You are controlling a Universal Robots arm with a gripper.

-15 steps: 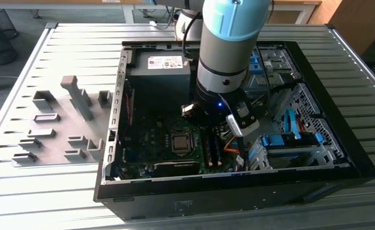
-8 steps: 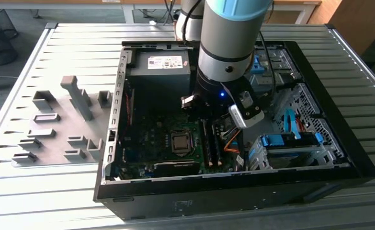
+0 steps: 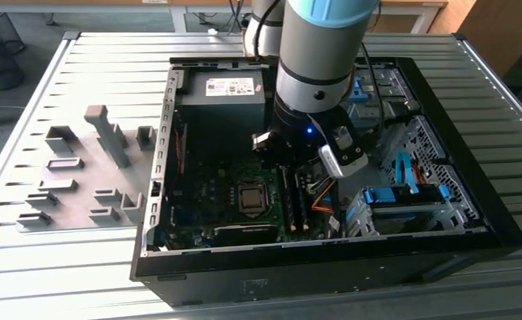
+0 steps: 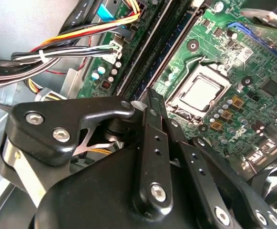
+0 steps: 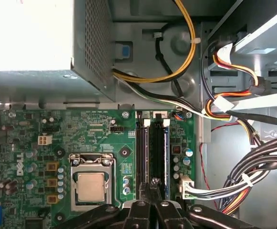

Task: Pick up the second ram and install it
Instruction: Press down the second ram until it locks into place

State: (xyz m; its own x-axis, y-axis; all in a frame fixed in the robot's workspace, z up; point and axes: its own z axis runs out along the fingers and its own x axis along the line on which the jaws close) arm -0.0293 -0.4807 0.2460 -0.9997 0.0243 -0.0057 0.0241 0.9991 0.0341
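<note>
Green motherboard (image 5: 105, 143) lies flat in the floor of the open black computer case (image 3: 474, 240), which rests on a ribbed metal worktop (image 3: 109, 47). In the exterior view the arm (image 3: 319, 60) reaches down into the case, its gripper (image 3: 287, 160) low over the memory slots, between the square silver socket (image 3: 253, 198) and the orange and blue cabling toward the exterior view's right. In the first wrist view the gripper (image 5: 153, 187) shows as black linkage fingers (image 5: 140, 210) converging to a narrow tip directly over the slots; the jaws stand pressed close together, and I cannot tell whether anything thin is pinched between them. The second ram (image 5: 166, 155), a thin stick with a blue-tinted edge, stands on edge in the slot nearer the cable side, parallel to and just beside another stick (image 5: 143, 152) in the slot nearer the socket (image 5: 90, 186). The gripper tip sits toward the far end of this pair; whether it touches the ram is hidden by the fingers. In the second wrist view the gripper (image 4: 152, 112) and its fingers (image 4: 155, 148) point along the dark slot rows (image 4: 152, 57), with the socket (image 4: 200, 93) to one side and bundled wires (image 4: 66, 52) to the other. A gray power supply (image 3: 223, 90) occupies the far corner of the case. Gray fixture blocks (image 3: 83, 167) stand on the worktop at the exterior view's left, right beside the case.
</note>
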